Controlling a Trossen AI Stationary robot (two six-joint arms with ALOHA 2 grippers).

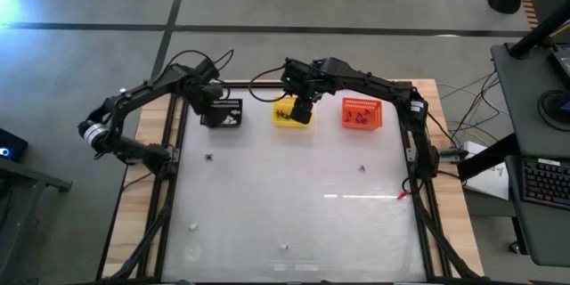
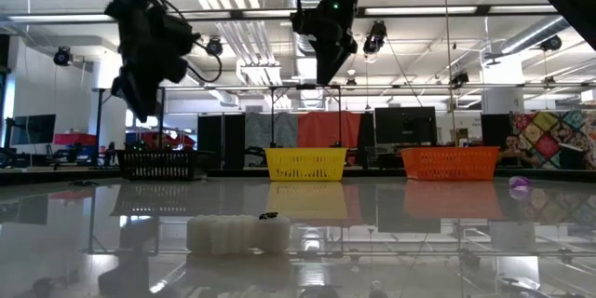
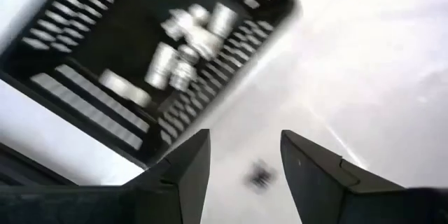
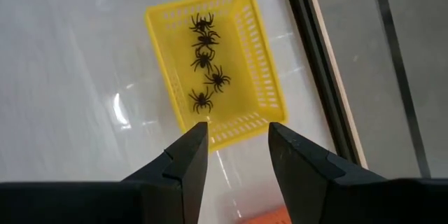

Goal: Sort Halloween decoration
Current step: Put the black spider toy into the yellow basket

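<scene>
Dark fingers (image 4: 185,164) of the right arm's jaws (image 4: 238,143) stand apart and empty above the yellow basket (image 4: 262,77), where five black spiders (image 4: 203,59) lie in a rough line just ahead of the gap between them. Across the worktop (image 1: 294,187), the left arm's jaws (image 3: 245,157) are likewise spread with nothing between them, hanging over the glossy surface just beside the black basket (image 3: 84,105), which holds a cluster of white trinkets (image 3: 185,49); a lone black spider (image 3: 260,175) lies on the worktop directly below the gap of those jaws. From above, the black basket (image 1: 223,112), yellow basket (image 1: 290,114) and orange basket (image 1: 361,113) sit in a row along the far edge, the orange one well off to the side of the right jaws (image 1: 303,107) and holding small dark bits too small to name. A purple trinket (image 1: 362,169) and a few white trinkets (image 1: 193,227) remain scattered on the open worktop, well apart from both sets of jaws. At table height, a ridged white piece (image 2: 237,233) lies nearest the lens.
</scene>
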